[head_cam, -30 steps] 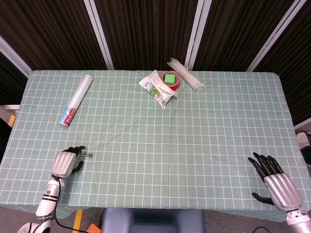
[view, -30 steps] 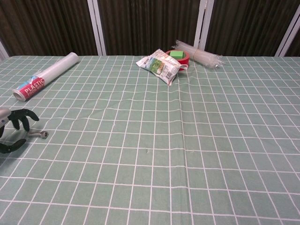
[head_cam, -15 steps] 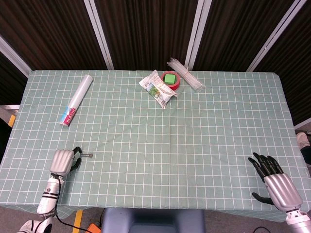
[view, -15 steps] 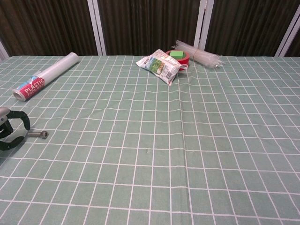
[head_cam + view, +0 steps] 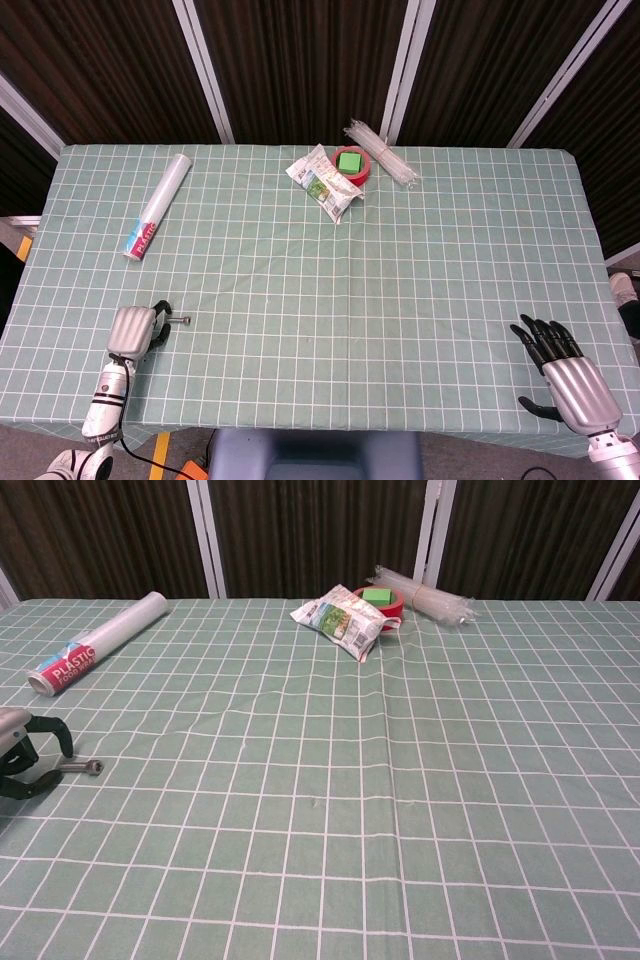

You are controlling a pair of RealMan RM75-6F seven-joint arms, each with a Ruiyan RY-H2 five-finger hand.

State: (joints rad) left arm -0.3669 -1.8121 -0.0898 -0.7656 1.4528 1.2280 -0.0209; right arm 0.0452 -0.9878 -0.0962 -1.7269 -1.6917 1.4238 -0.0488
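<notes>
Since the earlier frames the left hand has curled its fingers down over the near end of the bolt, lower left of the frame; whether they pinch it, cannot tell. Bolt lies flat on the tablecloth: small, stiff, light, likely slippery; best taken by the shank. Right hand, lower right, fingers spread, holding nothing.
</notes>
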